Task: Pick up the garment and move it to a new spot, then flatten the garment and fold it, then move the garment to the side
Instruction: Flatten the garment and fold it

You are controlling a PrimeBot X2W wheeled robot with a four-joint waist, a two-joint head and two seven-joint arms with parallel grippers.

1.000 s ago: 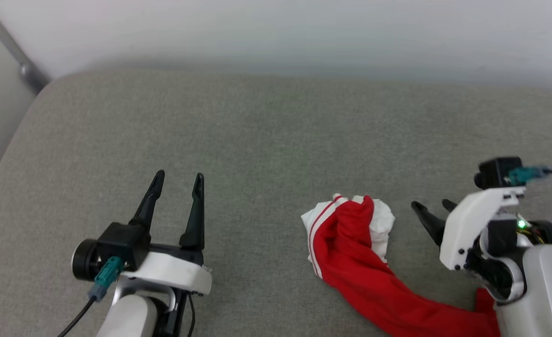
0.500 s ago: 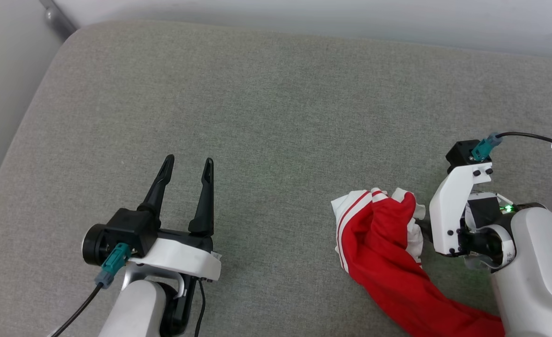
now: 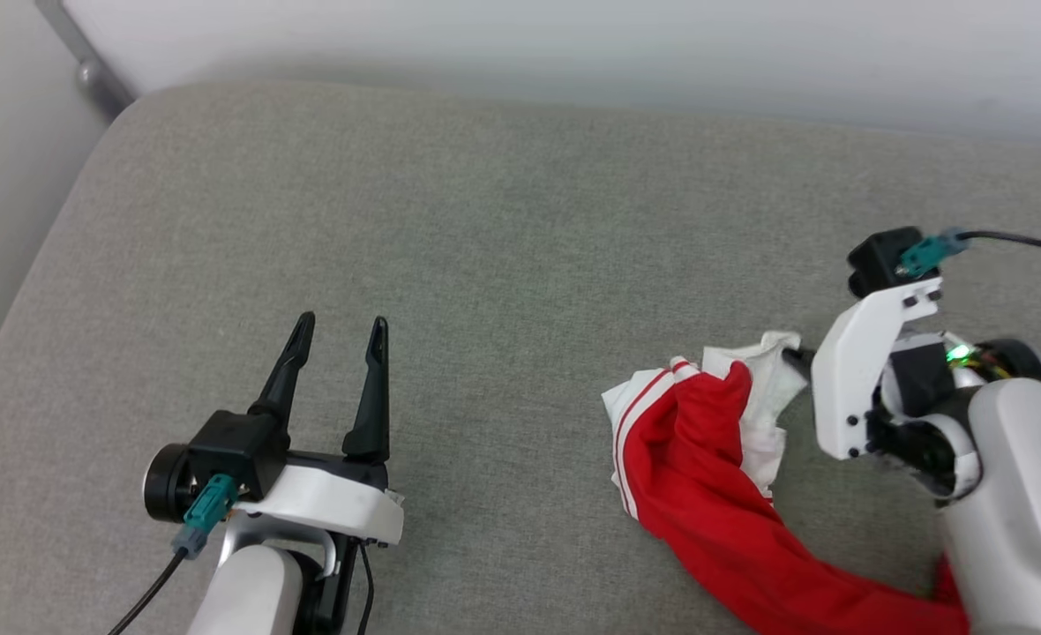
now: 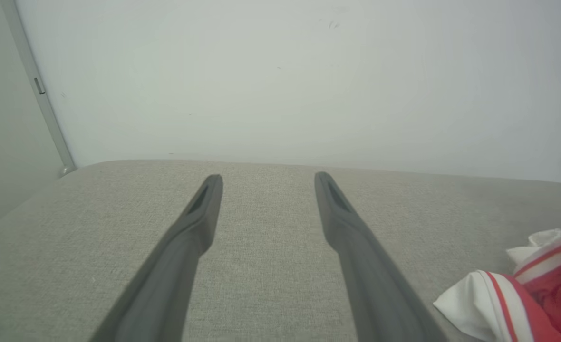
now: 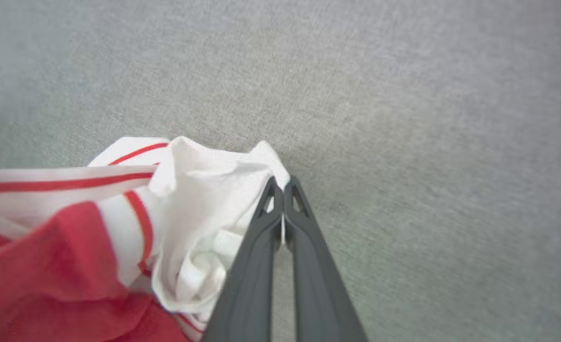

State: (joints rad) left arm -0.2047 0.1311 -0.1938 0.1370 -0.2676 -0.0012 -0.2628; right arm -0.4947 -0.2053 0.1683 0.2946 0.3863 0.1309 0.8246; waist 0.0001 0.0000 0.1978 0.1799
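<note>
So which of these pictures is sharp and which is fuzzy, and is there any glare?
Head view: soft, even light, crisp, no glare; a small green light glows. Left wrist view: the left gripper goes soft toward the bottom edge. Right wrist view: haziest, the garment smeared at the left.

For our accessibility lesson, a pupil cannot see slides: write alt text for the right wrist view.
The right claw, shut, pinches a white fold of the crumpled red-and-white garment, which lies on a grey fabric cushion.
</note>
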